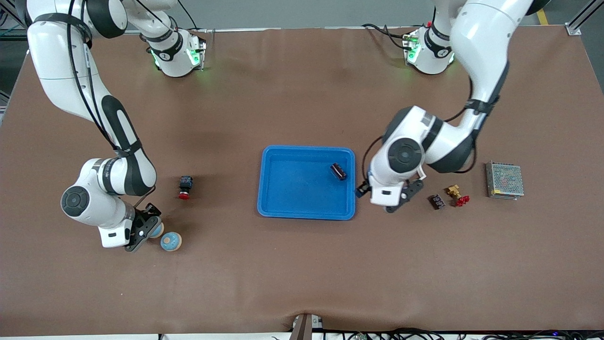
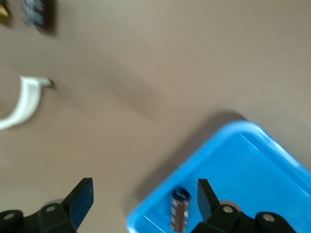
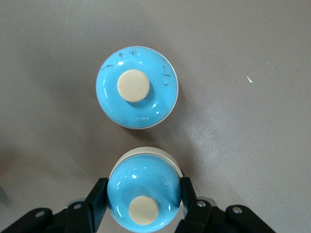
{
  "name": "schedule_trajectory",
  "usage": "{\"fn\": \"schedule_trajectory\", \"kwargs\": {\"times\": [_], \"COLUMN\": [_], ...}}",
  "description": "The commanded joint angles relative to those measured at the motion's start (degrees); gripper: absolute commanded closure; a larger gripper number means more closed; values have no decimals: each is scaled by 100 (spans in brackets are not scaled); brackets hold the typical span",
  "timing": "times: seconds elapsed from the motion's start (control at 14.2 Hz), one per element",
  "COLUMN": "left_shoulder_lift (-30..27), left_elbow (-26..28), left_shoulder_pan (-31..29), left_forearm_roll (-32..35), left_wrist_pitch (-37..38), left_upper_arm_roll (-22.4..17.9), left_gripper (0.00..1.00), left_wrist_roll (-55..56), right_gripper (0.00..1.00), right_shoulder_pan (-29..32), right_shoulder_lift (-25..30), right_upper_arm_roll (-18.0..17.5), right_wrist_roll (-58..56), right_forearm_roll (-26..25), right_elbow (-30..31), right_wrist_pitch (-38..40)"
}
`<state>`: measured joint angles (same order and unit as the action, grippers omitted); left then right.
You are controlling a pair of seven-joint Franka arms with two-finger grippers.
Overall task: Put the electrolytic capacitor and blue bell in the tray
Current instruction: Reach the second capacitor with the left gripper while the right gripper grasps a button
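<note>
The blue tray lies mid-table, and the dark cylindrical electrolytic capacitor rests inside it, toward the left arm's end. The left wrist view shows the capacitor and the tray's rim. My left gripper is open and empty, over the table just beside the tray's edge. Two blue bells sit side by side at the right arm's end. My right gripper is shut on one blue bell, which sits on the table. The other bell stands free beside it.
A red-capped push button stands between the bells and the tray. At the left arm's end lie a small black component, a gold part, a red part and a metal mesh power supply.
</note>
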<state>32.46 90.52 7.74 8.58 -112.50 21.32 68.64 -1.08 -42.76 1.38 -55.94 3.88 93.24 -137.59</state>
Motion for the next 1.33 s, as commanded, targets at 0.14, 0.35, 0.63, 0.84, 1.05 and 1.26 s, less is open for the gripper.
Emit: {"fn": "schedule_trajectory", "kwargs": {"times": [0.14,0.35,0.63,0.84,1.05,1.26], "left_shoulder_lift": [-153,-118,-21,5,84,234], "left_elbow": [193,334,413,764,1160,1266], "left_shoulder_pan": [-553,-896,-1352,-1660,-1907,-2013], "left_forearm_roll": [239,749,881,1215,1461,1550], "left_wrist_pitch": [149,140,18,-438,-1036,-1266], "left_upper_arm_roll": [22,31,31,31,31,31], "left_gripper": [14,21,26,28,29,30], "left_wrist_roll": [-412,-570,-956,-1081,-1089,-1089], "right_gripper": [49,49,49,49,49,50], "right_shoulder_pan": [11,46,-50,-235,-428,-735], "right_shoulder_lift": [-74,-57,31,101,251,470], "right_upper_arm_roll": [-33,-24,-15,-24,-33,-33], "right_wrist_roll": [-49,-23,328,1012,1802,2804], "right_forearm_roll": [315,315,298,254,289,280], "right_elbow": [-350,-710,-1150,-1195,-1186,-1168], "right_wrist_pitch": [284,837,1645,1954,2305,2622]}}
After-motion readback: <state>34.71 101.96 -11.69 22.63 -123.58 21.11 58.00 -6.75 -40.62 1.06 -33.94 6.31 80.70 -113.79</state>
